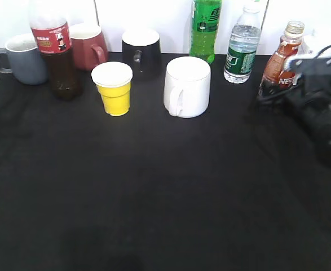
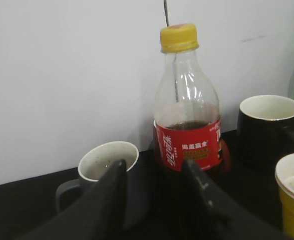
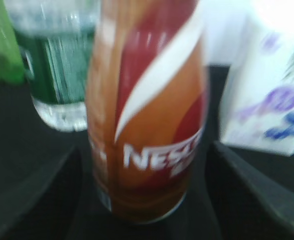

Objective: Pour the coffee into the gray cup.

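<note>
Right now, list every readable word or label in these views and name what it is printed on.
"NES": white letters on the coffee bottle, the rest blurred; the exterior view shows "Nes" there too.
Cola bottle: white characters on the red label, too small to read.
Green bottle and water bottle: labels unreadable.

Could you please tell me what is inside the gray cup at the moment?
The gray cup shows only a pale, speckled inner wall near its rim; no liquid is visible. The left claw covers its lower part, so its bottom cannot be seen.
</note>
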Robot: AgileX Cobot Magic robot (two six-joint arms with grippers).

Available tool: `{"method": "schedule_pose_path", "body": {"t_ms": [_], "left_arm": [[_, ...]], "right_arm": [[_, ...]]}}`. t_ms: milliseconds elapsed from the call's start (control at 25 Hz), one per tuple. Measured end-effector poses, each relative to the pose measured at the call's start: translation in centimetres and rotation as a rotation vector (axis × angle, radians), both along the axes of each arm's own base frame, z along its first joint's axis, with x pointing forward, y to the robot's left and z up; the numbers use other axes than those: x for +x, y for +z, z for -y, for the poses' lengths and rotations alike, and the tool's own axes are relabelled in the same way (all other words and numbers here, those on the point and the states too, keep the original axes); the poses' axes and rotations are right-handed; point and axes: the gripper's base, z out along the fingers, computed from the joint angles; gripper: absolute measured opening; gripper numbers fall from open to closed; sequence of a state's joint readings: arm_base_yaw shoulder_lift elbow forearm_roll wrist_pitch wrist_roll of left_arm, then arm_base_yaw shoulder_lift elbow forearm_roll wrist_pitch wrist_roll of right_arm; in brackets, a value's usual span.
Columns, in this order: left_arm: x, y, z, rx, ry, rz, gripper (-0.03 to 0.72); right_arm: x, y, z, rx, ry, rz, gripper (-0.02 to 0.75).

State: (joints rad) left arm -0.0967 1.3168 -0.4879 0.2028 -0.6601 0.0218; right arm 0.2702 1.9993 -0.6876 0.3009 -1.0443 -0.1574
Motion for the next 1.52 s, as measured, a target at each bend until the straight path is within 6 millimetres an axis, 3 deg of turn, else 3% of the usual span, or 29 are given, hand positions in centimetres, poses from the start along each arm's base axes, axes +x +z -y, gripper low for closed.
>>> {"method": "schedule_pose_path", "body": {"t_ms": [80,200,400,520,680,800,920,1000,1080,1200,1320,1400,1520], "left_arm": [[-0.5,0.2,-0.2,0.016,0.014,-0.048,0.279],[-1.9,0.0,-0.9,0.020,0.077,-0.217,0.279],[-5.1,-1.1,-1.5,-0.061,0.192,-0.755,0.300],[-6.8,2.0,-1.2,-0.089,0.180,-0.949,0.407],[-11.4,6.1,-1.3,-0.085,0.146,-1.008,0.422],[-16.0,8.1,-1.7,-0.111,0.132,-0.890,0.422],[-19.0,9.1,-2.0,-0.140,0.127,-0.786,0.422],[-19.8,9.1,-2.1,-0.140,0.125,-0.778,0.422],[-20.2,8.1,-2.2,-0.128,0.135,-0.801,0.422],[-20.9,6.5,-2.5,-0.107,0.153,-0.820,0.422],[-21.3,5.3,-3.2,-0.043,0.213,-0.805,0.422],[-21.1,3.9,-3.2,-0.039,0.216,-0.814,0.422],[-20.6,3.6,-3.2,-0.046,0.212,-0.773,0.422]], "right_arm": [[-0.8,2.1,-0.1,0.020,0.026,-0.040,0.595],[-2.9,5.2,-0.5,0.052,0.107,-0.287,0.594],[-8.4,8.7,-0.8,0.212,0.167,-0.688,0.593],[-10.4,10.8,-1.2,0.241,0.230,-0.821,0.592],[-12.7,14.2,-0.4,0.151,0.232,-0.980,0.592],[-17.1,17.4,1.6,0.068,0.179,-0.981,0.592],[-22.4,21.3,4.1,0.012,0.145,-0.746,0.591],[-25.9,22.4,5.2,0.026,0.137,-0.605,0.566],[-29.4,21.9,6.2,0.051,0.143,-0.490,0.543],[-32.4,18.7,7.1,0.062,0.145,-0.435,0.555],[-32.6,16.4,7.2,0.053,0.140,-0.459,0.572],[-32.3,16.3,7.1,0.055,0.143,-0.435,0.572],[-32.0,16.0,7.0,0.055,0.145,-0.425,0.574]]}}
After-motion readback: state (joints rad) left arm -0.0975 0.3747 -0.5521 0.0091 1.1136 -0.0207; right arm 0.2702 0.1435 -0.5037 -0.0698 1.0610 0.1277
